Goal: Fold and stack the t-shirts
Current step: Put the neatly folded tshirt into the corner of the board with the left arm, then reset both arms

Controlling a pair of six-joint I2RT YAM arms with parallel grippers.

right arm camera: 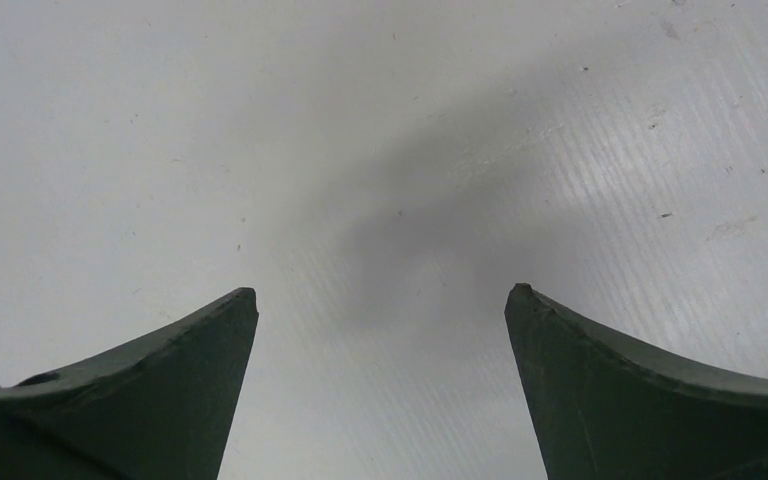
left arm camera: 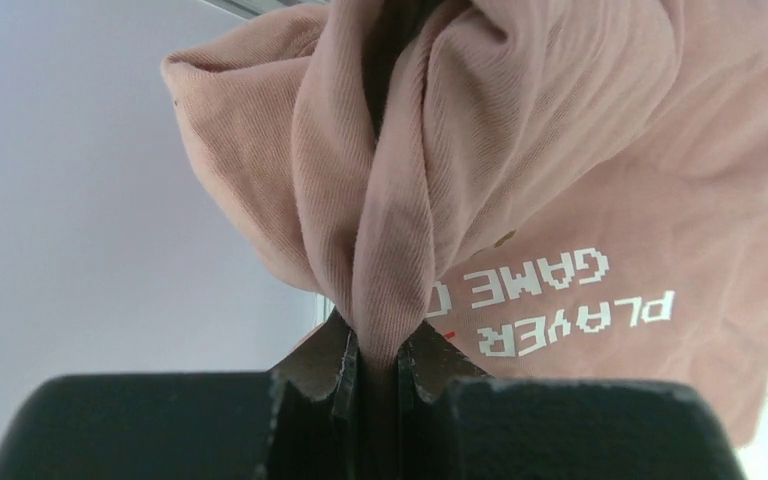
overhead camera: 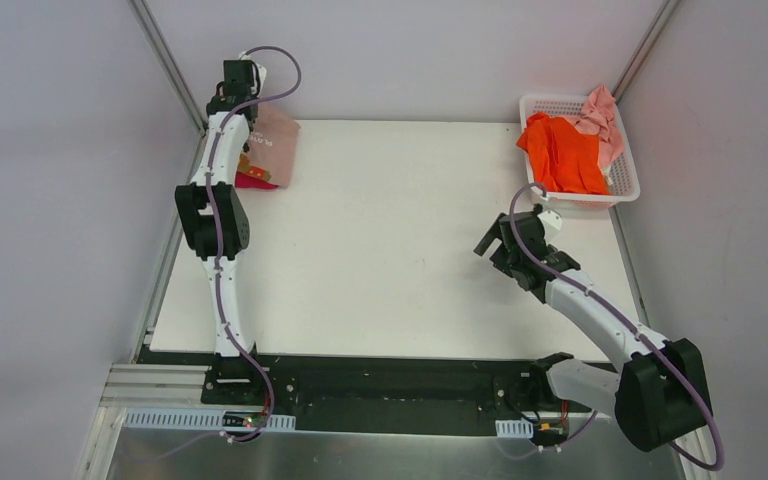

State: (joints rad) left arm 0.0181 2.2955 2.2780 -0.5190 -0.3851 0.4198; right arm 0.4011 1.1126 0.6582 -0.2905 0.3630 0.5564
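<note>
Biggest thing on my feed is the white table [overhead camera: 390, 240], bare across the middle. The left arm [overhead camera: 222, 220] is stretched out to the far left corner and the right arm [overhead camera: 600, 320] is bent in over the right side of the table, near the basket. The big dusty-pink shirt [left arm camera: 560, 200] is bunched up at that far left corner, and on the wrist cam a thick fold of it runs straight down between the jaws of the left gripper [left arm camera: 378, 350], which are pinched tight on the cloth. The white basket [overhead camera: 585, 203] sits in the far right corner with the orange shirt [overhead camera: 563, 152] heaped in it and the pale pink shirt [overhead camera: 602, 118] crumpled at the back, spilling over the rim. A bit of the crimson shirt [overhead camera: 253, 181] pokes out right under the dusty-pink one. The right gripper [right arm camera: 380, 300] has its jaws spread wide, just table between them. Smallest detail: white lettering [left arm camera: 560, 300] on the dusty-pink shirt, upside down, reading PLAYER and GAME.
</note>
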